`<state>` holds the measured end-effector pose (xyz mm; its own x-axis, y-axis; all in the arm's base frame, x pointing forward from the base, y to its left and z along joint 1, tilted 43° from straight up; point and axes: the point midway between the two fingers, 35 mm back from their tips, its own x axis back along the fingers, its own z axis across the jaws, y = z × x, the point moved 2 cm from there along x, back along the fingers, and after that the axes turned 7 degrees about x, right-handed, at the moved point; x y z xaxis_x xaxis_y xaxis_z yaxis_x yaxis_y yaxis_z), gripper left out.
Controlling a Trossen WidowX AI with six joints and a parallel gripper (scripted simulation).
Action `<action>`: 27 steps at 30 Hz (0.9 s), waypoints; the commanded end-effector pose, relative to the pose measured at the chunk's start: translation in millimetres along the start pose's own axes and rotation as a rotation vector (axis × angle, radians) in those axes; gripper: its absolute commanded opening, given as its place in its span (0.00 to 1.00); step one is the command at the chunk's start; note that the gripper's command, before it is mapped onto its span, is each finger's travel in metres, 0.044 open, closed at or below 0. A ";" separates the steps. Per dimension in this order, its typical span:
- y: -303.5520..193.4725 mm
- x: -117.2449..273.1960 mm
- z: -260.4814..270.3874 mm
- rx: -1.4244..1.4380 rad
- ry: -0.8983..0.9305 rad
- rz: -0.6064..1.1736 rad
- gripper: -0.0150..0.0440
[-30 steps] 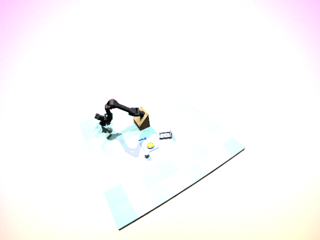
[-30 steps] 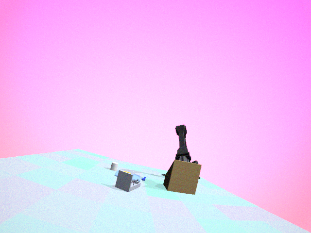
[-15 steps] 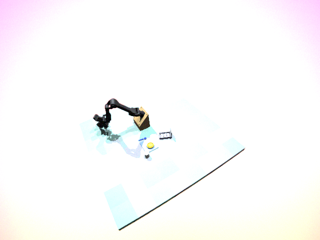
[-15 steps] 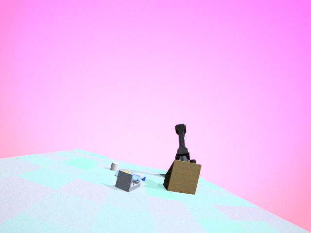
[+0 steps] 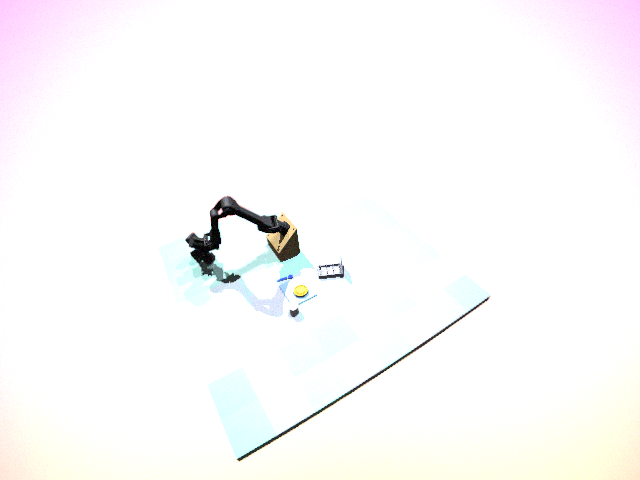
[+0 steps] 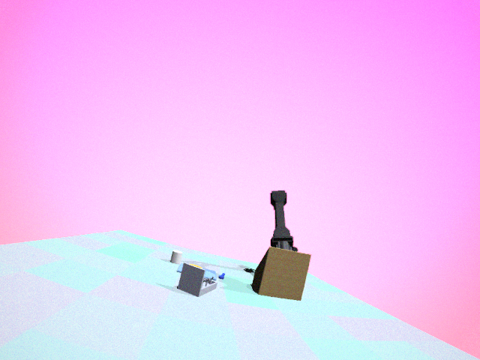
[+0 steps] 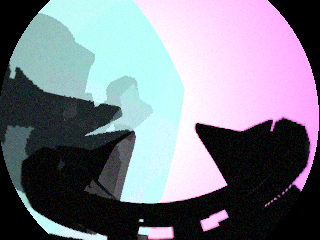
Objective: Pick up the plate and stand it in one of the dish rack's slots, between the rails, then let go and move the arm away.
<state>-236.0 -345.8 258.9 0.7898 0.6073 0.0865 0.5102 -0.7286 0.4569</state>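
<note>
The yellow plate lies flat on a light blue cloth; in the exterior view it is mostly hidden behind the dish rack. The dish rack stands to the right of the plate in the top view, with a dark frame and a taller panel at one end. My gripper is open with nothing between its fingers. In the top view it is at the far left, low, well away from plate and rack; its fingers are hard to tell there from shadow. The exterior view does not show the fingers clearly.
A wooden block stands under the arm's base, behind the rack and cloth. A small blue object lies beside the cloth. A cup-like cylinder stands near the plate.
</note>
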 end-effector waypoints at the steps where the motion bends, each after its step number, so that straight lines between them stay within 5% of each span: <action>1: 14.9 6.7 4.4 -0.077 0.026 -0.036 0.93; 27: 91.6 56.8 27.8 -0.474 0.195 -0.172 0.93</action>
<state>-156.1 -378.9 279.7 0.6594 0.7440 0.1078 0.3974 -0.4667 0.7901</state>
